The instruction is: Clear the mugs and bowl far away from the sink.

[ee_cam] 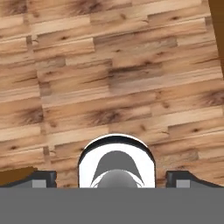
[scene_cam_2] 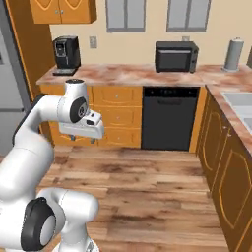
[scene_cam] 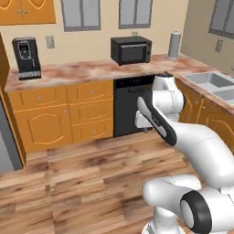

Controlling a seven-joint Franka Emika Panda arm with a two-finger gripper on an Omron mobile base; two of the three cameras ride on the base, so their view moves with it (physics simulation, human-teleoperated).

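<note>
The main risk from here was the drive itself: the sink [scene_cam: 214, 85] sat off to the right on the counter [scene_cam: 91, 69], with neither mug nor bowl visible, so the base could turn the wrong way or swing the folded arm into the cabinets [scene_cam_2: 224, 162] or dishwasher [scene_cam_2: 170, 118] while closing in. The gripper [ee_cam: 112, 180] pointed down at the bare wooden floor [ee_cam: 109, 65], its dark fingertips [ee_cam: 43, 178] spread wide at the edges of the hand view, holding nothing and touching nothing.
</note>
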